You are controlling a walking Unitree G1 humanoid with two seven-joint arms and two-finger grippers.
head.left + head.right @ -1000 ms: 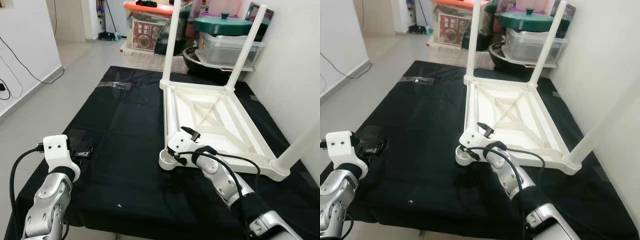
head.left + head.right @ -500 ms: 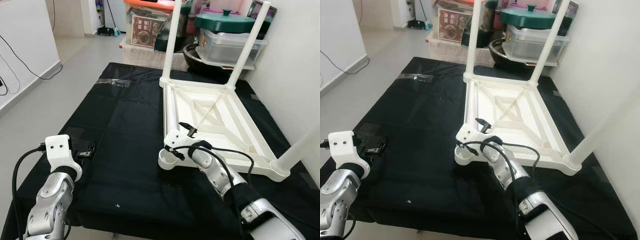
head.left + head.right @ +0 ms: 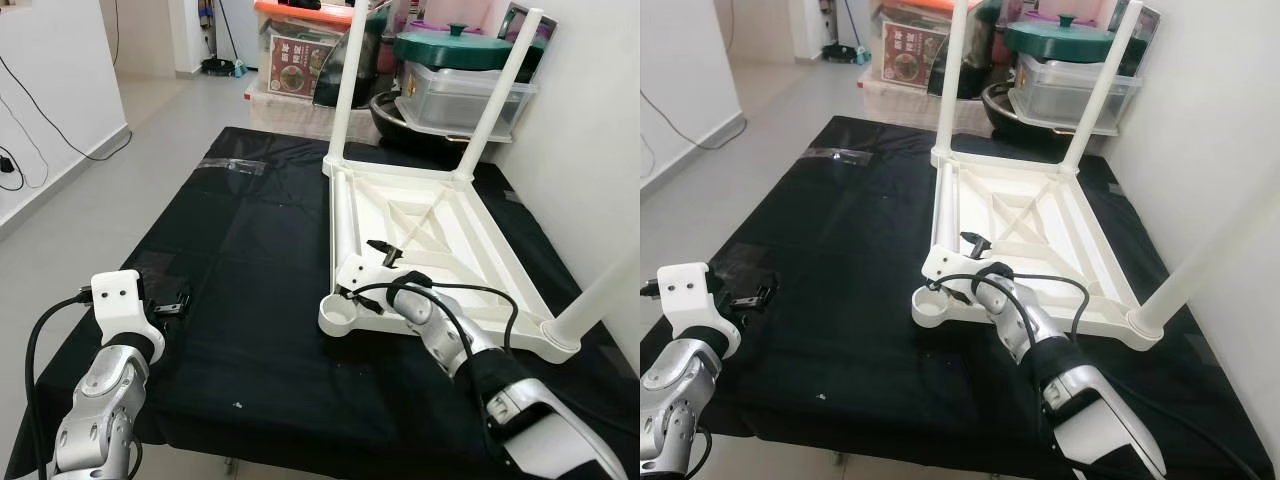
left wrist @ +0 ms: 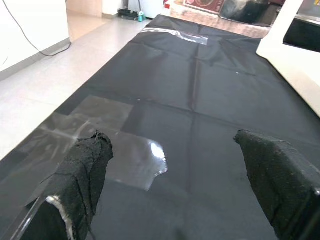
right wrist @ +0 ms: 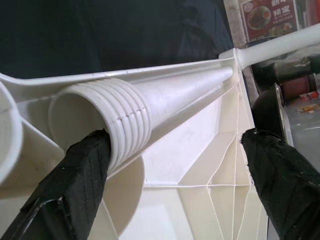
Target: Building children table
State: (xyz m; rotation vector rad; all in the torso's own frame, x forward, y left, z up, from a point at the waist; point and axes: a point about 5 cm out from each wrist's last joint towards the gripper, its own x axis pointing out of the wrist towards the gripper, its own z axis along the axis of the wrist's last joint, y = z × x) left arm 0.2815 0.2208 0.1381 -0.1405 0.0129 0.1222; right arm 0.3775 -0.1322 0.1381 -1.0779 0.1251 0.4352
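A white children's table (image 3: 470, 250) lies upside down on the black cloth. Two legs stand up at its far corners (image 3: 345, 90) and one at the near right (image 3: 600, 300). A loose leg (image 3: 342, 225) lies inside the frame along the left rail. Its threaded end (image 5: 125, 120) points at the empty socket (image 3: 340, 315) on the near left corner. My right gripper (image 3: 368, 270) is open at that corner, with the threaded end against one of its fingers (image 5: 75, 185). My left gripper (image 3: 170, 302) is open, low over bare cloth at the near left.
Storage boxes, a green-lidded pot (image 3: 455, 50) and a dark pan crowd the floor behind the far edge. A white wall runs close along the right side. Clear tape (image 3: 235, 168) sticks to the cloth at the far left. Tiled floor lies to the left.
My right gripper has edged slightly farther in along the table's near left corner, toward the loose leg's threaded end. The left arm holds still; the head camera shifted a little.
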